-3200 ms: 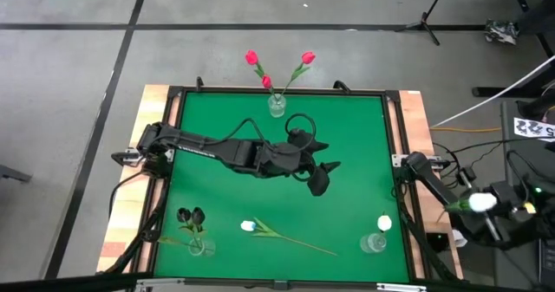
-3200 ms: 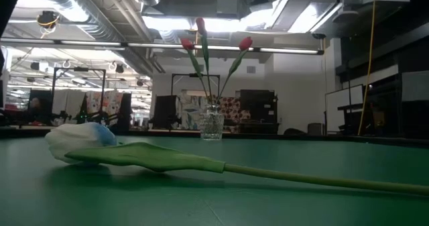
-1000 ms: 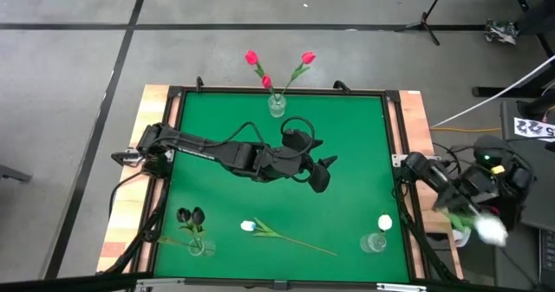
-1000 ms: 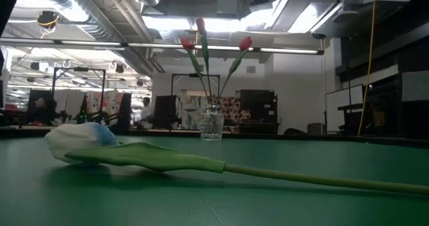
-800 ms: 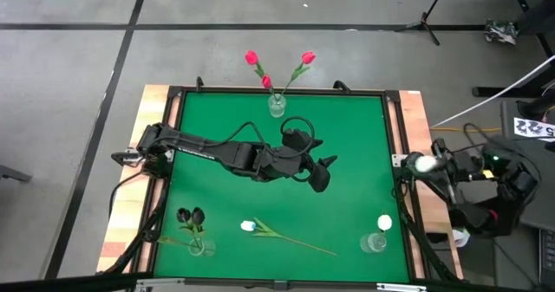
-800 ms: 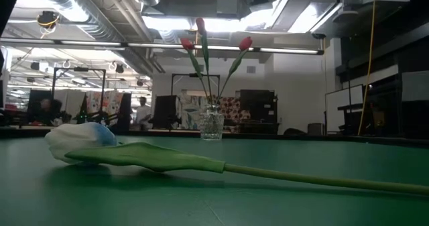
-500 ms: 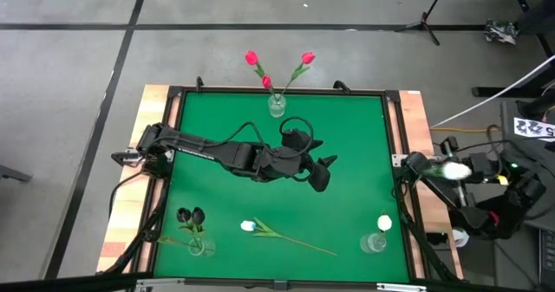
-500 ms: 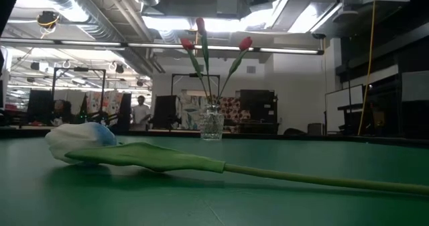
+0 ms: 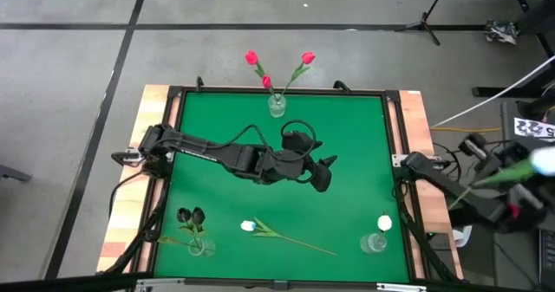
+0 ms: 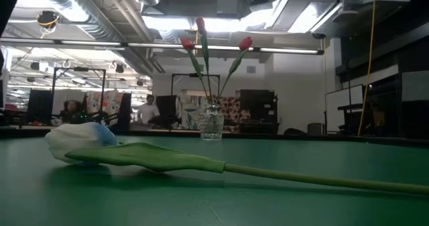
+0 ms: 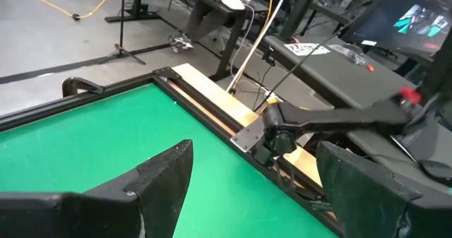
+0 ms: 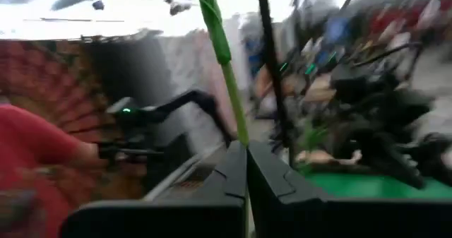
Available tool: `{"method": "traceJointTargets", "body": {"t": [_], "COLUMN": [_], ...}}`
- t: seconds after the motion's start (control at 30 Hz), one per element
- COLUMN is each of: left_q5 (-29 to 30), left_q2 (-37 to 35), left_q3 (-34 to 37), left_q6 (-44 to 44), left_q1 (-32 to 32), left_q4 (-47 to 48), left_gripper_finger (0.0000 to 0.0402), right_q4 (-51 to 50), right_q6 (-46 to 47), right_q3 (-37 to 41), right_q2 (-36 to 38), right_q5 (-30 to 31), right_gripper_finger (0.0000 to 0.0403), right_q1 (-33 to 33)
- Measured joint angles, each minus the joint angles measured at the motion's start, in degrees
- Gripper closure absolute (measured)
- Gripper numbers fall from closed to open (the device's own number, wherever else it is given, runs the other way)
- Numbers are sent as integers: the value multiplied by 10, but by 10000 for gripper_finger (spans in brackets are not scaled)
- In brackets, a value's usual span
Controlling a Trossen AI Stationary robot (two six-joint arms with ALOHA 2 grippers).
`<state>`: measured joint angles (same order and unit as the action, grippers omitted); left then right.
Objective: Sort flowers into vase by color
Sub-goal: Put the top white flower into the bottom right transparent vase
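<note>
My right gripper [image 9: 491,191] is off the table's right side, shut on a white tulip whose blurred head [image 9: 545,160] points away from the table. My left gripper [image 9: 322,174] hovers open over the table's middle, nothing between its fingers [image 11: 168,173]. Another white tulip [image 9: 253,228] lies flat near the front edge, its stem [image 10: 315,180] on the green mat. A far-middle vase [image 9: 277,107] holds pink-red tulips [image 10: 245,43]. The near-left vase [image 9: 199,245] holds dark tulips, and the near-right vase [image 9: 374,242] holds one white tulip. My right gripper pinches the tulip's green stem [image 12: 239,135] between its two shut fingers [image 12: 227,169]. The stem runs on past the fingertips to the leaf [image 12: 210,12]. The flower is lifted clear, out beyond the table's right edge, with its head on the side away from the table.
A black rim [image 9: 418,127] frames the green mat. Dark stands, cables and equipment [image 11: 332,54] crowd the floor right of the table, around my right arm. A person [image 10: 145,109] shows in the room far behind the table.
My right gripper has risen beside the table's right edge and rolled about, staying shut on the stem. The white tulip has swung with it: its head went from just past the table's edge out to the far right. My left arm kept still.
</note>
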<state>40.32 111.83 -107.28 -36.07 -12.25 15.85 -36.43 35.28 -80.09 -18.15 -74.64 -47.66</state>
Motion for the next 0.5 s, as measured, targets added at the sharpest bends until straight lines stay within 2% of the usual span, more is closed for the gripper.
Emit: {"method": "traceJointTargets", "body": {"t": [0.13, 0.23, 0.3, 0.37, 0.4, 0.43, 0.5], "left_q5": [0, 0, 0, 0, 0, 0, 0], "left_q2": [0, 0, 0, 0, 0, 0, 0], "left_q3": [0, 0, 0, 0, 0, 0, 0], "left_q6": [-1, -2, -7, -15, -16, -15, -16], "left_q1": [0, -1, -1, -2, -2, -2, -2], "left_q4": [0, 2, 2, 2, 2, 3, 3], "left_gripper_finger": [108, 108, 108, 108, 108, 108, 108], "right_q4": [-36, -176, -342, -499, -542, -536, -445], "right_q6": [-26, -104, -178, -253, -283, -297, -293], "right_q3": [-92, -120, -114, -99, -87, -69, -35], "right_q2": [-101, -144, -160, -169, -169, -162, -123], "right_q5": [-25, -26, 10, 93, 135, 159, 157], "right_gripper_finger": [403, 403, 403, 403, 403, 403, 403], "right_q1": [93, 203, 274, 331, 349, 355, 344]}}
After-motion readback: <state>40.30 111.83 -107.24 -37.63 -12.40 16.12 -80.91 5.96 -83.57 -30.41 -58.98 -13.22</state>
